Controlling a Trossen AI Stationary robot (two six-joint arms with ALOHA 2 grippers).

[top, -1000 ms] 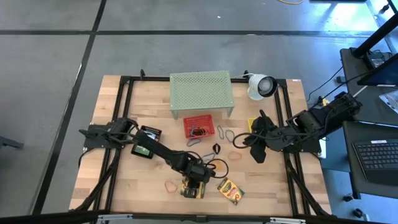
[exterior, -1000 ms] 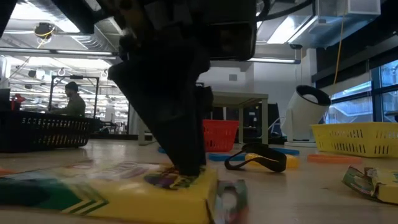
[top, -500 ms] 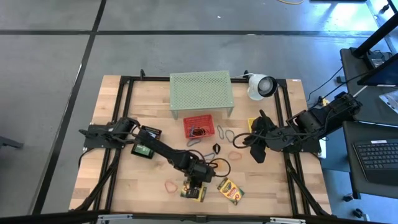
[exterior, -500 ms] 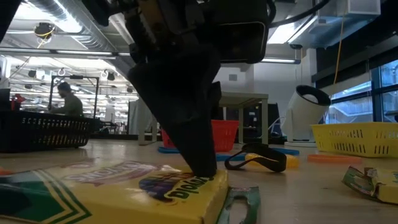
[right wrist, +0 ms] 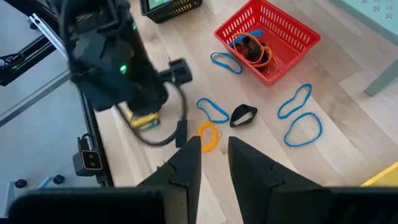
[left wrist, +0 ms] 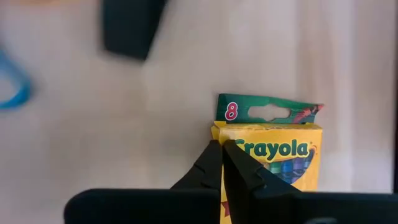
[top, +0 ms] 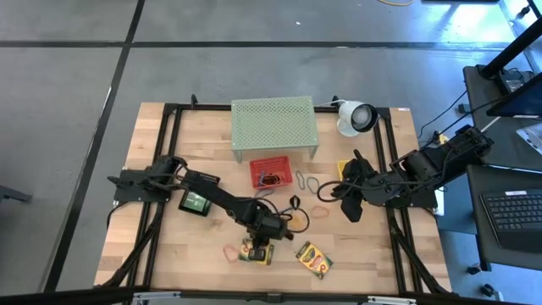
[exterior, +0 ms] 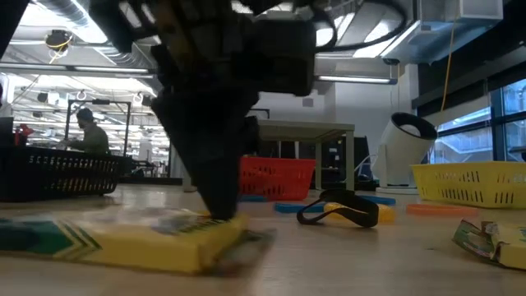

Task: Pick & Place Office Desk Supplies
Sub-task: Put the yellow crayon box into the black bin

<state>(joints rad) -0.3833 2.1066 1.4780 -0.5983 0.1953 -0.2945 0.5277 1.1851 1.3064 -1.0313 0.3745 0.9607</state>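
A yellow-and-green crayon box point(top: 256, 253) lies near the table's front edge, and my left gripper point(top: 258, 244) stands over it, shut on its tab end. A second crayon box point(top: 313, 259) lies flat just to its right. Something green sits in a small black tray point(top: 195, 203) at the left. The red basket point(top: 271, 173) holds rubber bands. Blue bands point(top: 310, 181), orange bands point(top: 230, 252) and a black clip point(top: 294, 202) lie loose on the wood. My right gripper point(top: 347, 209) hovers open at the right, above the table. My left gripper has its two fingers point(left wrist: 211, 163) closed together on the box's yellow corner point(left wrist: 231, 132), just below the green hang tab point(left wrist: 267, 112). They come steeply from above. The low view shows that end point(exterior: 215, 226) at the fingertips; I cannot tell whether the box is lifted clear.
A pale green mesh stand point(top: 273, 125) stands behind the red basket, with a white round lamp-like device point(top: 356, 117) to its right. A yellow basket point(exterior: 472, 182) sits at the right side. Black frame rails point(top: 165, 152) run along the table's edges.
My left gripper has gone a short way up and toward the table's far-left. The crayon box has gone with it, shifting away from the front edge and from the second box.
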